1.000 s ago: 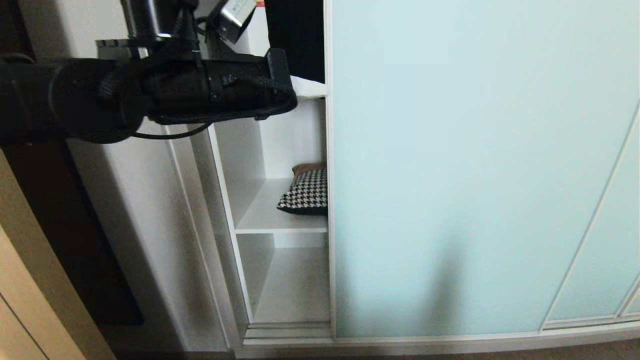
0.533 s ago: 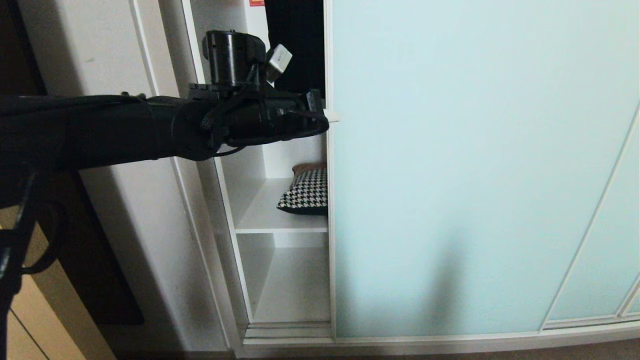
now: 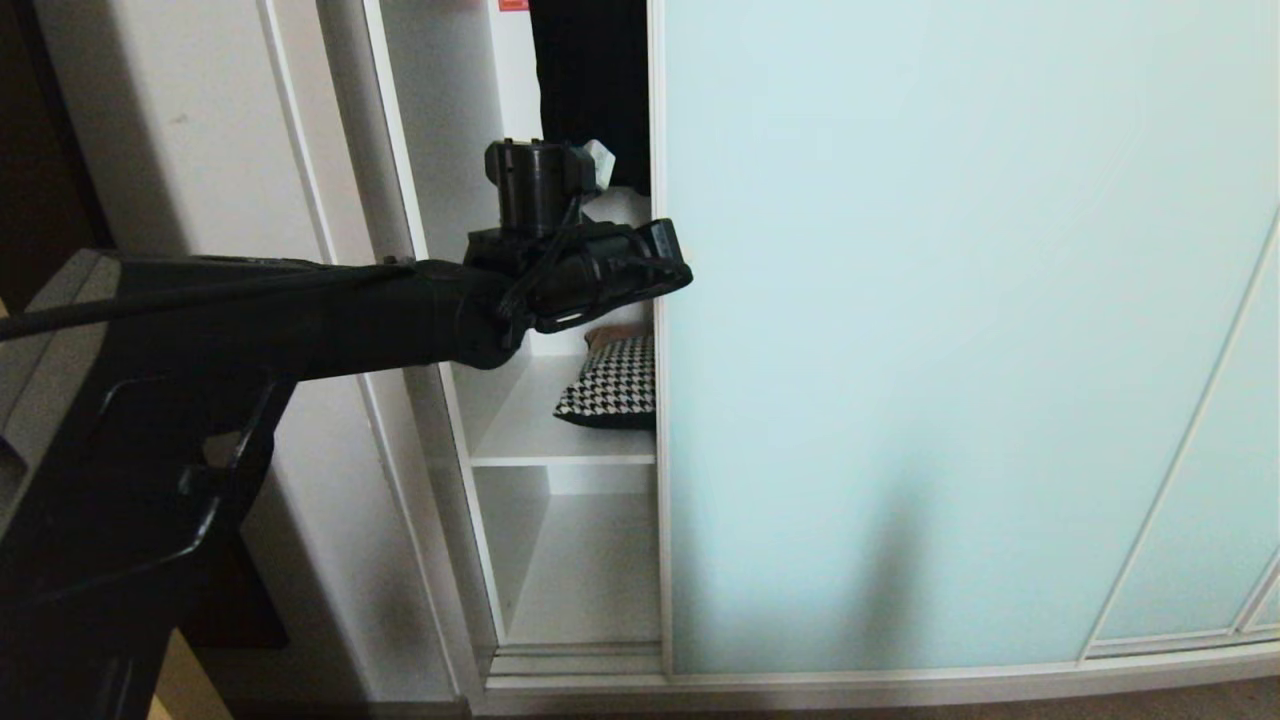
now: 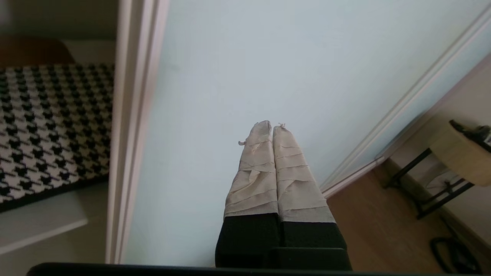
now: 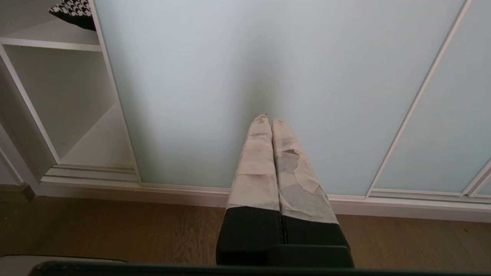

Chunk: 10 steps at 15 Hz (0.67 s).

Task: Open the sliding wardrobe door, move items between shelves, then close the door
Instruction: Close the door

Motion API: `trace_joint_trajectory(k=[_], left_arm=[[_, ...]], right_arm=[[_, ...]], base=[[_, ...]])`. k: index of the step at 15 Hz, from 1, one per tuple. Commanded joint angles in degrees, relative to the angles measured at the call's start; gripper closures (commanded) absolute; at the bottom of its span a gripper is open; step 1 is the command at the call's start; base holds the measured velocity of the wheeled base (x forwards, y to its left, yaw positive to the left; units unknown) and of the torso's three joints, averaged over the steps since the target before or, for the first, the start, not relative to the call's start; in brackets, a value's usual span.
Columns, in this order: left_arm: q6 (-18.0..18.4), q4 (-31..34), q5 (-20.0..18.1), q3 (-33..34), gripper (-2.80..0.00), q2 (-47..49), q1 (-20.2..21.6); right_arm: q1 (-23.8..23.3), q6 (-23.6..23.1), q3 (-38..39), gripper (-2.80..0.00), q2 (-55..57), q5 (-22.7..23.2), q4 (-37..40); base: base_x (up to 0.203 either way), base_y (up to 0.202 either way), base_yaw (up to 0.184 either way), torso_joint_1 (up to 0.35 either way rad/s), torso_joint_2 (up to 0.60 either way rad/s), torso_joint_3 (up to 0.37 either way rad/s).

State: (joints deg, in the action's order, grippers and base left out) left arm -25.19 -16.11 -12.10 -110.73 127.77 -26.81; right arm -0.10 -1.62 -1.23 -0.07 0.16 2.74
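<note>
Left gripper (image 4: 271, 126) pressed shut, empty, tips at the sliding wardrobe door (image 3: 950, 330) by its left edge. Right gripper (image 5: 268, 119) shut too, low before the door. Only the left wrist view shows the houndstooth bundle (image 4: 50, 130) up close on its shelf (image 3: 540, 435).

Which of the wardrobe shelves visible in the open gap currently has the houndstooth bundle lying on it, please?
The middle shelf, level just below the left gripper, holds the houndstooth bundle; the bottom shelf shows nothing on it.

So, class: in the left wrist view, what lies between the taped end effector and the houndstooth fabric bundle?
The frosted aqua glass door's thin white frame edge stands between the left end effector and the houndstooth bundle.
</note>
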Motion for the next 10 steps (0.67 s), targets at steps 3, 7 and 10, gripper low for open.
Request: trace_joint_trajectory(k=[3,7,10], left_arm=[[-0.13,-2.72,-0.16,-0.02,0.0,3.04,-0.14],[-0.2,-7.12,1.89,-0.02,0.0,6.96,-0.1],[-0.21,-9.03,1.79,-0.02,0.0,9.49,-0.18]], right_arm=[[0.01,-0.05,0.0,0.0,0.07,0.01,-0.02],[0.01,-0.05,0.0,0.0,0.07,0.01,0.04],[0.01,-0.05,0.0,0.0,0.07,0.01,0.05]], base=[[0.0,0.0,0.0,0.0,0.0,0.0],[0.0,0.0,0.0,0.0,0.0,0.0],[0.0,0.0,0.0,0.0,0.0,0.0]])
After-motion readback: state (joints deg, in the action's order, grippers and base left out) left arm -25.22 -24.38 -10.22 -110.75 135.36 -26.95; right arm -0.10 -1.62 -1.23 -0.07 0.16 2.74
